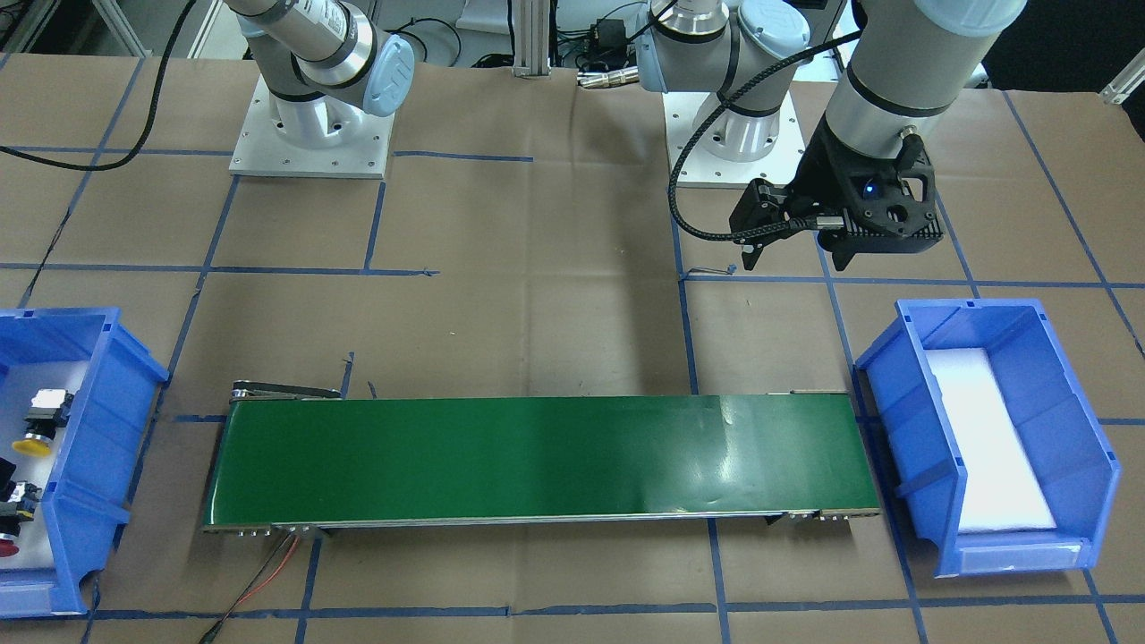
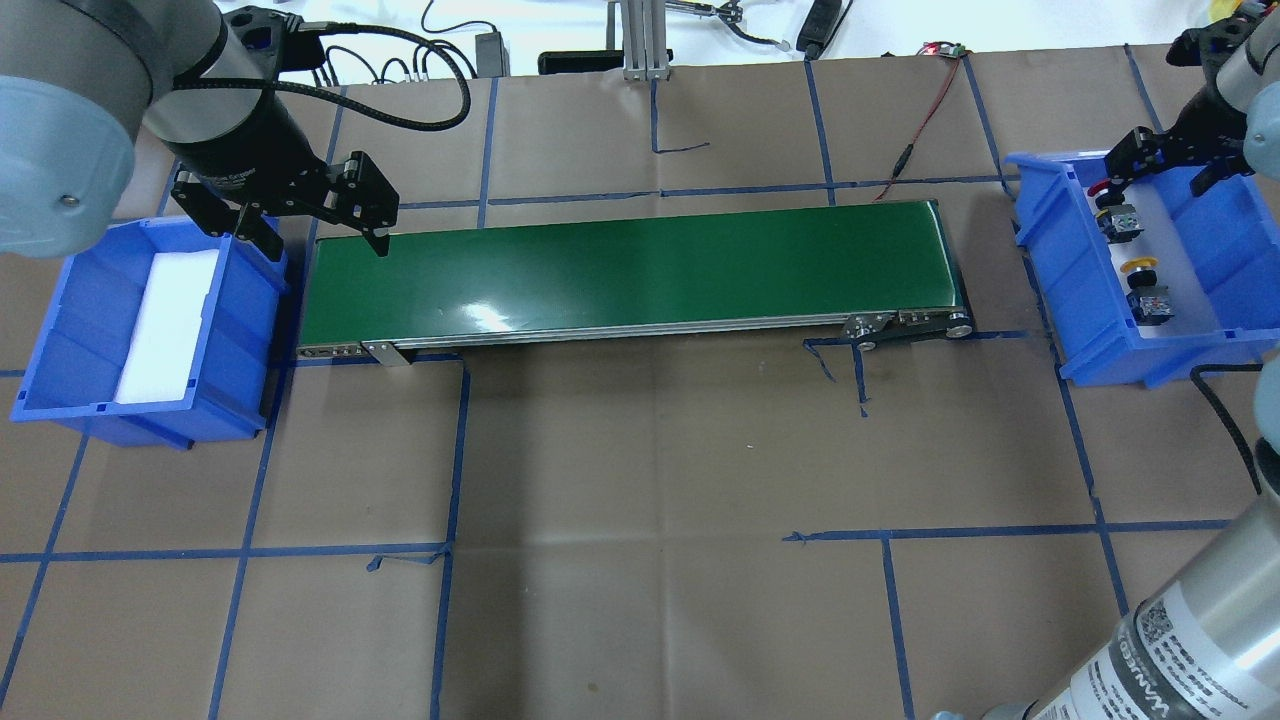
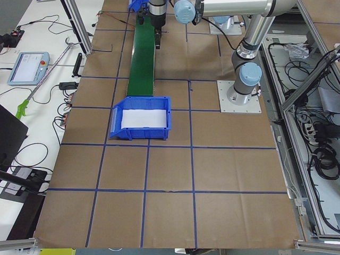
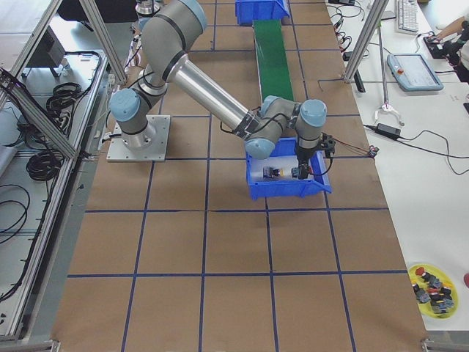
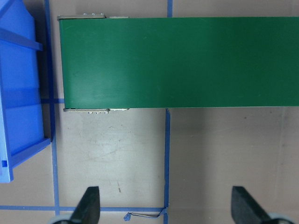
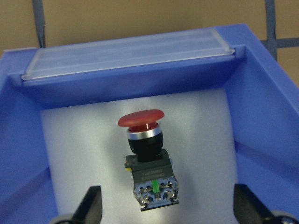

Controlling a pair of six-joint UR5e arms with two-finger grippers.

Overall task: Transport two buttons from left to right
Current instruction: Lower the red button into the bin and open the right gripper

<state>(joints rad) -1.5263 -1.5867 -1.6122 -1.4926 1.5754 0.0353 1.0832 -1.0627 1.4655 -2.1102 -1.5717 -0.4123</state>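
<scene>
Two buttons lie on white foam in the blue bin [image 2: 1060,270] at my right. The red-capped button [image 6: 147,161] lies on its side, cap toward the bin's end wall, straight below my right gripper [image 6: 168,212]. That gripper is open, with a finger on each side of the button and above it. The yellow-capped button [image 2: 1147,288] lies beside the red one [image 2: 1120,215], further along the bin. My left gripper [image 2: 325,243] hangs open and holds nothing, above the table by the left end of the green conveyor belt [image 2: 630,265].
A second blue bin [image 2: 60,350] with bare white foam stands at the conveyor's left end. Blue tape lines cross the brown paper on the table. A red-and-black cable [image 2: 915,140] runs from the conveyor's right end toward the back. The bins' walls stand high.
</scene>
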